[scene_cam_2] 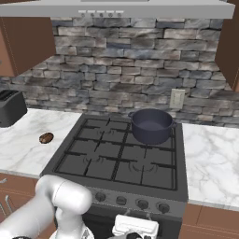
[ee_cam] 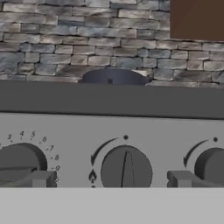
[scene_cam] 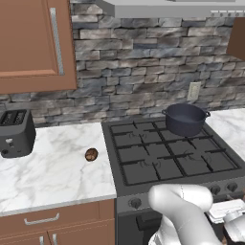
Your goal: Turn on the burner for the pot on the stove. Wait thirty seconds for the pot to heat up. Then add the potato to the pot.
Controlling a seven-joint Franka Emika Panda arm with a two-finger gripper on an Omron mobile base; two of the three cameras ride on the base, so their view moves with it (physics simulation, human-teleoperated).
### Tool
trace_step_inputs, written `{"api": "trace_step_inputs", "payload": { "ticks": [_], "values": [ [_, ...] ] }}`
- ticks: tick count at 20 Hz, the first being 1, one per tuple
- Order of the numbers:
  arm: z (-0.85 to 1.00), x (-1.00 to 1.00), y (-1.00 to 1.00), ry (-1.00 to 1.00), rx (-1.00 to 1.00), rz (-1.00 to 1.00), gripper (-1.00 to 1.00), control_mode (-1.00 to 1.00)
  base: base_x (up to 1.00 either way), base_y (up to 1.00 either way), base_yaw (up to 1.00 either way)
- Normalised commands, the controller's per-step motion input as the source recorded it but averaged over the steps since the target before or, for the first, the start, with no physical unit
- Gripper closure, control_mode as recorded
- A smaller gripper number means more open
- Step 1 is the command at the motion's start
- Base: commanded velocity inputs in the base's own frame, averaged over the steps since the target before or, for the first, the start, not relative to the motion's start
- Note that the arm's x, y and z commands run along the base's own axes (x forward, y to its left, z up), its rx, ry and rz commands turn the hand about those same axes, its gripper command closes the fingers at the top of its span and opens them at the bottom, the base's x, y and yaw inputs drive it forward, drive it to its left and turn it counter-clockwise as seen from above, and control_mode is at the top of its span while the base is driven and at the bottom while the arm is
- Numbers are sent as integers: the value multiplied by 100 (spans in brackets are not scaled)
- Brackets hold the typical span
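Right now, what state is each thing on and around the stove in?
pot: upright, no lid, on the back right burner
potato: lying on the counter left of the stove
knob: pointer straight up, between the fingertips
gripper: open, holding nothing

Robot arm point(scene_cam: 184, 210): glossy white, rounded casing built from smooth cylindrical links with dome-like joint covers; soft grey shading marks the curved shells. In the right base view the same white shell swells into a bulbous elbow above a thicker tubular link. Hand point(scene_cam_2: 135, 227): a flat, boxy white block with rounded corners, edged by darker grey-black parts beneath it, seen also at the lower right of the left base view. Fingers point(ee_cam: 43, 179): two small, squared grey tips with blocky, stepped profiles, standing wide apart in the hand view. No cables, screws or printed markings can be made out.
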Motion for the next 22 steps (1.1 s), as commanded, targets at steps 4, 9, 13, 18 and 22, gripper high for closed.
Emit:
{"api": "trace_step_inputs", "payload": {
  "ticks": [4, 9, 13, 18, 22],
  "values": [
    [0, 20, -8, 0, 0, 0, -100, -100, 0, 0, 0],
    [-1, 22, -2, 0, 0, 0, -100, -100, 0, 0, 0],
    [-8, 23, 0, 0, 0, 0, -100, -100, 0, 0, 0],
    [-10, 25, 0, 0, 0, 0, -100, -100, 0, 0, 0],
    [-10, 30, 0, 0, 0, 0, -100, -100, 0, 0, 0]
  ]
}}
